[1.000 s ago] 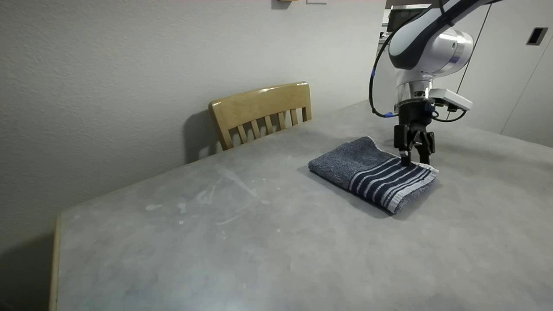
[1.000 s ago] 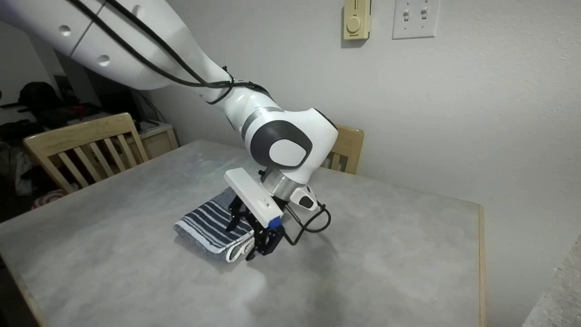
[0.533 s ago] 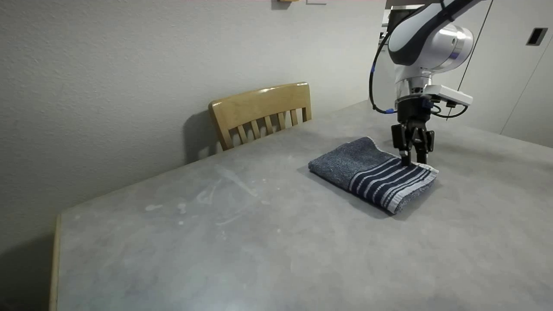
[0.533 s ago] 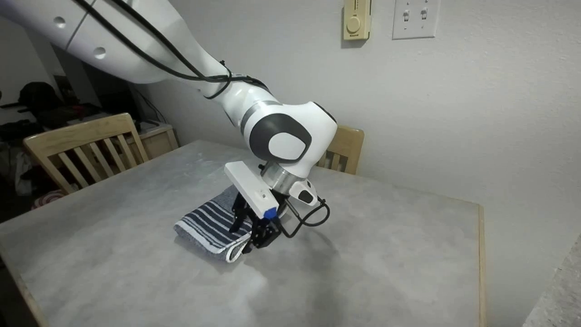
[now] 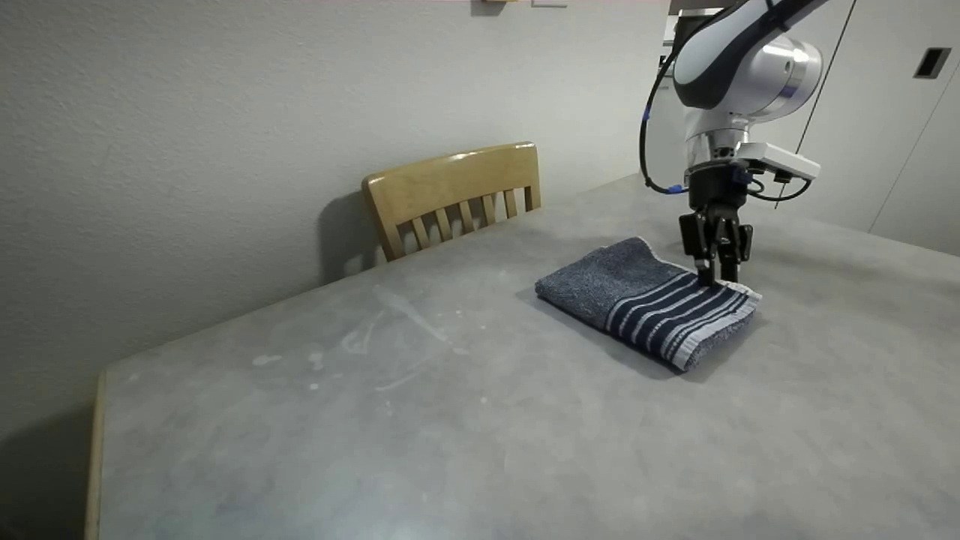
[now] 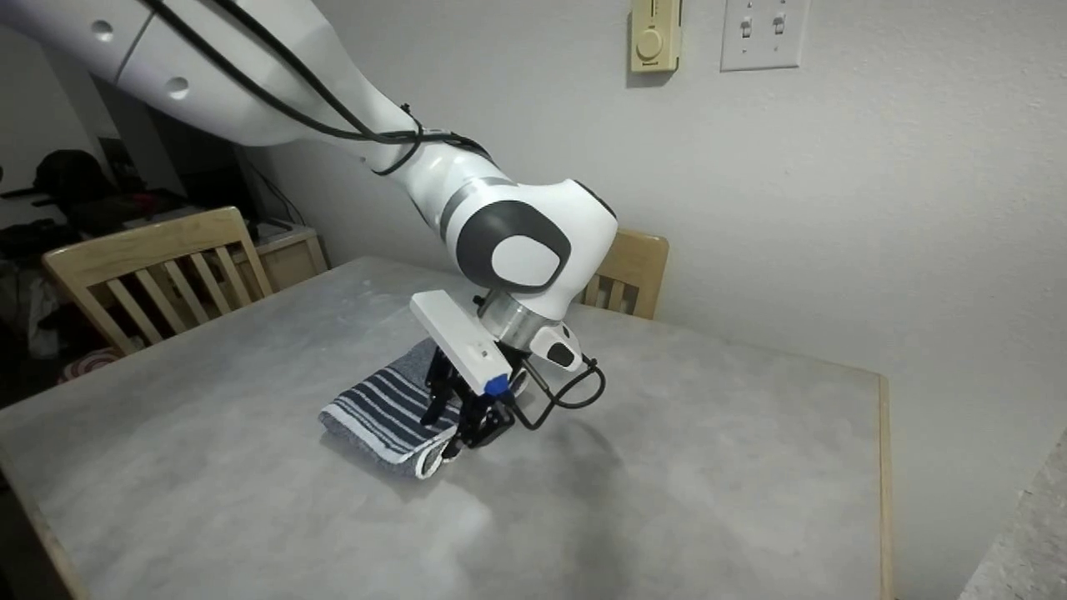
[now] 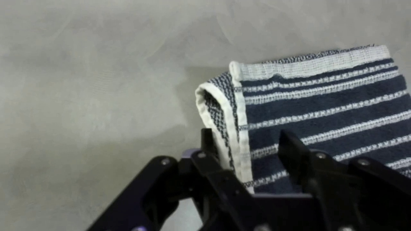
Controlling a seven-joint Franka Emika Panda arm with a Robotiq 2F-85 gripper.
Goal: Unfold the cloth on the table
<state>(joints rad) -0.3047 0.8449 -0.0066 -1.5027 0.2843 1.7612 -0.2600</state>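
Note:
The cloth lies folded on the table [image 5: 360,442], blue-grey with white stripes and a pale hem; it shows in both exterior views [image 5: 604,285] [image 6: 379,412] and in the wrist view [image 7: 321,112]. Its layered hem edge stands slightly apart at one corner in the wrist view. My gripper [image 7: 245,136] is partly open over this edge, one finger above the striped top and one beside the hem on the table side. The gripper also shows in both exterior views [image 5: 718,276] [image 6: 441,433]. Whether the fingertips touch the cloth I cannot tell.
A light wooden chair [image 5: 454,176] stands at the table's edge by the wall. In an exterior view another wooden chair [image 6: 154,250] stands at the far left. A thermostat [image 6: 655,37] and a switch plate [image 6: 763,33] are on the wall.
The gripper's fingers have come closer together. The arm has risen slightly, and the outer finger is nearer the hem. The cloth has not visibly moved.

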